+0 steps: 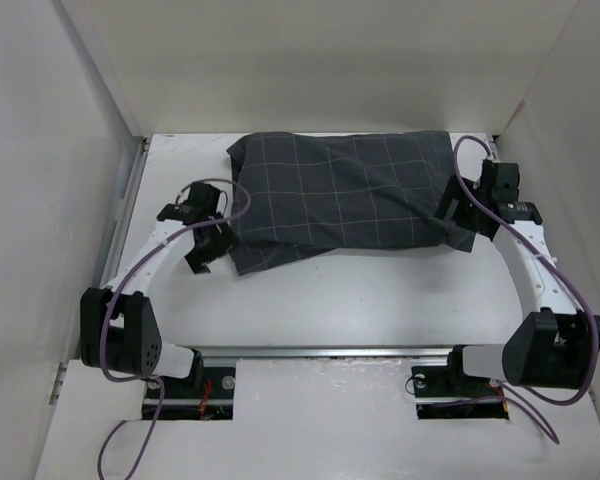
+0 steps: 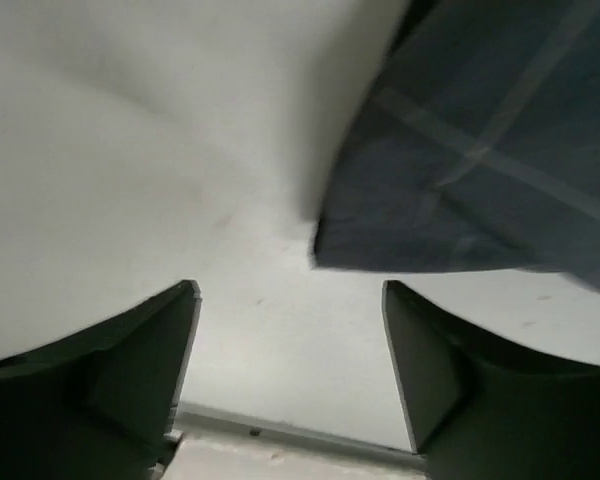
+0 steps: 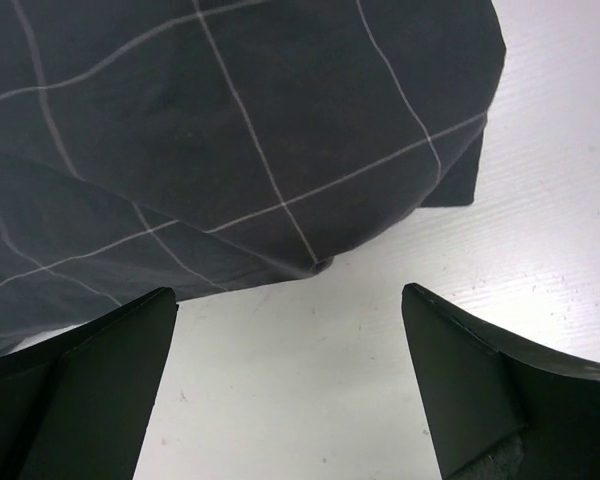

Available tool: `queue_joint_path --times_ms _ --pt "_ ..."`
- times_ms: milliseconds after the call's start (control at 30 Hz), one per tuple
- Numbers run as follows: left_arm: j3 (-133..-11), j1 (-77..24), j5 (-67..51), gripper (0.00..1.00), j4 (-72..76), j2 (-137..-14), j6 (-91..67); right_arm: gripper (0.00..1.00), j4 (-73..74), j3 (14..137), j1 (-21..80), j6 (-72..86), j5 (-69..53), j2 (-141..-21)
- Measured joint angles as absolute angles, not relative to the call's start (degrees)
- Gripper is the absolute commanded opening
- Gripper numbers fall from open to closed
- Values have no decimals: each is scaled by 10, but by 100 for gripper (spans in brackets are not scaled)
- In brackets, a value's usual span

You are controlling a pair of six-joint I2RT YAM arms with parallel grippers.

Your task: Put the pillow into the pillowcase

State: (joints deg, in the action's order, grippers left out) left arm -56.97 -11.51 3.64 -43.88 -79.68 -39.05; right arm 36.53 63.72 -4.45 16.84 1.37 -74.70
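Note:
The dark grey checked pillowcase (image 1: 340,200) lies plump across the back middle of the table; it also shows in the left wrist view (image 2: 480,140) and in the right wrist view (image 3: 230,130). The pillow is hidden; no cream fabric shows. My left gripper (image 1: 202,258) is open and empty just off the pillowcase's left front corner, over bare table (image 2: 290,300). My right gripper (image 1: 456,228) is open and empty at the pillowcase's right end, just short of its edge (image 3: 285,295).
White walls enclose the table (image 1: 360,300) on the left, back and right. A metal rail (image 1: 320,352) runs along the near edge between the arm bases. Purple cables loop over both arms.

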Motion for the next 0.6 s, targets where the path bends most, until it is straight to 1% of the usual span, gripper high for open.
queue_joint_path --times_ms 33,200,333,433,600 --pt "-595 -115 38 100 -431 -796 -387 99 361 637 -44 166 9 -742" --pt "-712 -115 32 100 -339 -801 -360 99 335 647 -44 162 -8 -728" --pt "-806 -119 38 100 -289 -854 -333 99 312 674 -44 160 -13 -728" --pt "-830 -125 60 100 -265 -876 -316 99 285 698 -44 156 -21 -728" --pt "-832 -131 93 100 -232 -876 -292 99 236 711 -44 159 -33 -728"
